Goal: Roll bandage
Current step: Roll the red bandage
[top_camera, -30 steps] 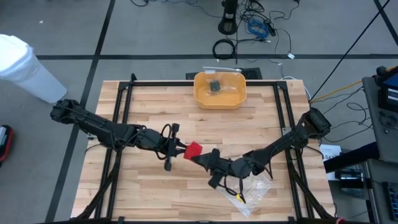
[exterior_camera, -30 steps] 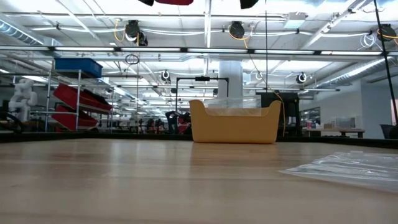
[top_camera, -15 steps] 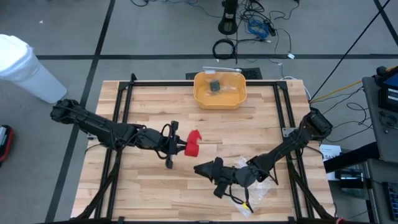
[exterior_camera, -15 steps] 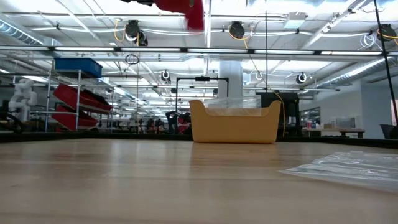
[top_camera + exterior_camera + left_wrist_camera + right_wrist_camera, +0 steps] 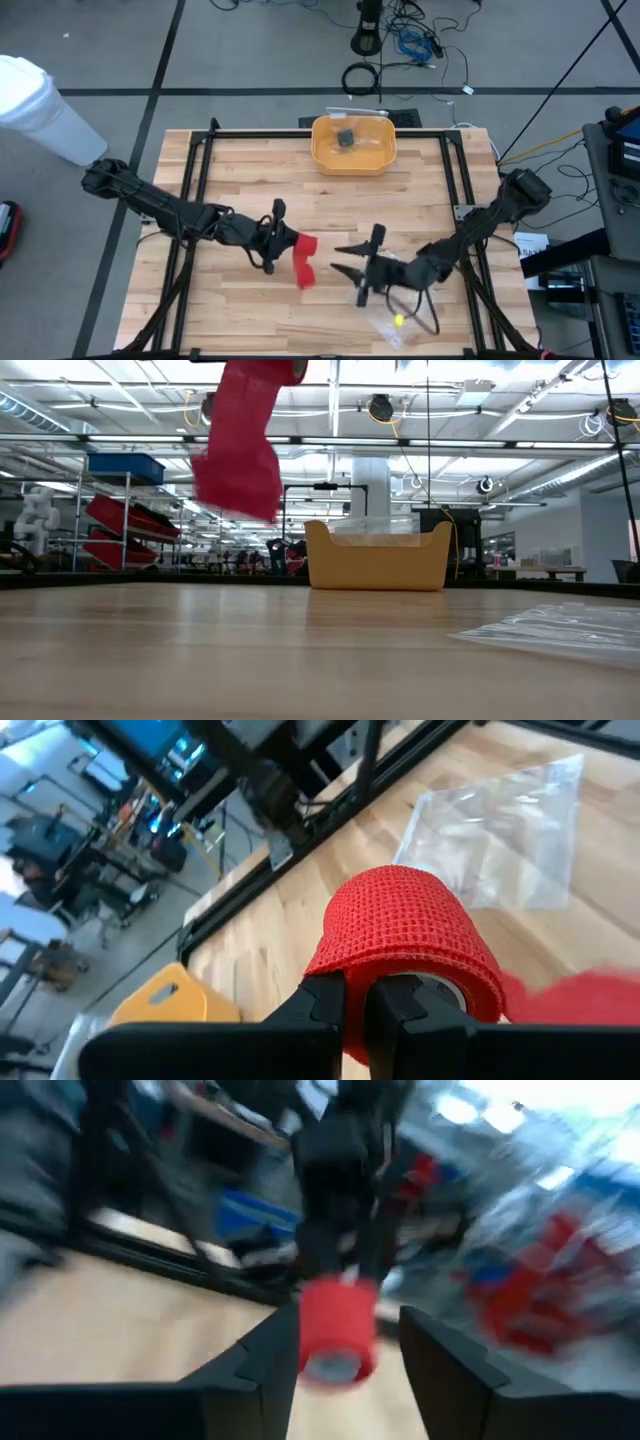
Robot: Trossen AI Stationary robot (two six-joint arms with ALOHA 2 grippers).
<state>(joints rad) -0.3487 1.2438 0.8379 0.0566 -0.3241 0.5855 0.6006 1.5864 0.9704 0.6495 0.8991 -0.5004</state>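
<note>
The red bandage [image 5: 302, 247] is a small roll sitting on the tip of my left gripper [image 5: 293, 242], which is shut and held level above the middle of the table. The bandage's loose tail [image 5: 238, 450] hangs down from the roll, clear of the wood. My right gripper [image 5: 338, 258] stands open a short way to the right of the roll, pointing at it and touching nothing. The right wrist view shows the roll [image 5: 335, 1330] ahead, between its own spread fingers. My left gripper carries the bandage roll [image 5: 405, 935] wound around the ends of its shut fingers [image 5: 322, 1010]. The fingers come in level from the table's left, into the roll's end. The roll hides what lies between them. It is lifted clear, its tail [image 5: 585, 1000] hanging slack.
A clear plastic bag [image 5: 405, 300] lies on the wood at the near right, under my right arm. A yellow bin [image 5: 353, 145] stands at the middle of the far edge. Black frame rails [image 5: 195, 190] run along the table's sides.
My right gripper has let go of the bandage's free end, opened, rolled about its own line and drawn back toward the table's right edge. The released tail has dropped and now hangs below the roll. My left gripper has rolled in place, keeping hold of the roll.
</note>
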